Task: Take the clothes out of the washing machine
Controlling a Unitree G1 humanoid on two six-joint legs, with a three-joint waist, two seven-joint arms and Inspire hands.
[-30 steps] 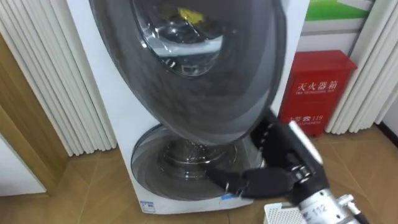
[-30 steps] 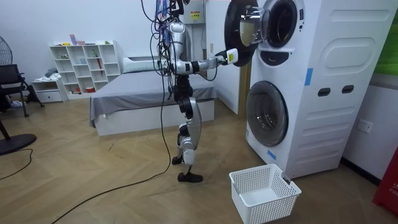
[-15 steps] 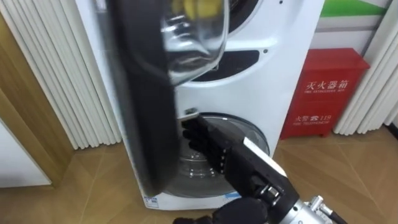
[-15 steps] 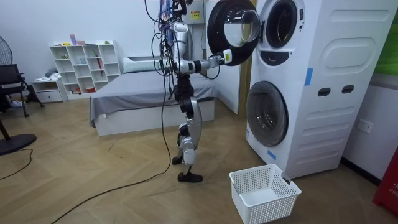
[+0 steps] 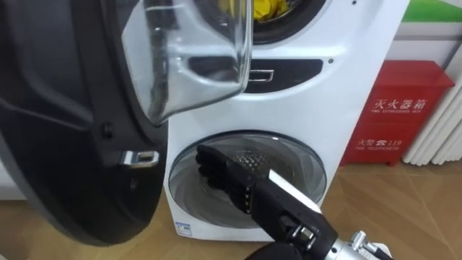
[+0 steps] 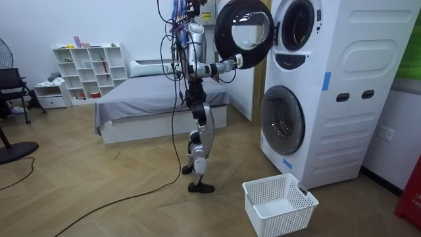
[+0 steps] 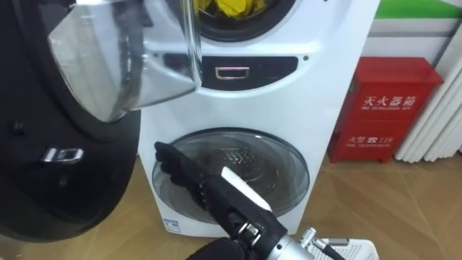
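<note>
Rt hand (image 5: 222,170) flat, 1 door (image 5: 65,137) open, 2 stacked machines (image 5: 350,87), yellow clothes (image 7: 234,7)

A red fire-equipment cabinet (image 5: 404,108) stands on the herringbone wood floor (image 6: 99,191). A green wall panel (image 5: 433,11) sits above the cabinet, and white vertical slats (image 5: 440,123) stand just beside it on the right. A white perforated laundry basket (image 6: 273,219) sits upright on the floor. In the left half of the room view are a bed with a grey cover (image 6: 151,105), a white cubby shelf unit (image 6: 89,72) against the far wall, a dark chair (image 6: 13,85) and a standing fan (image 6: 16,153) at the edge.
</note>
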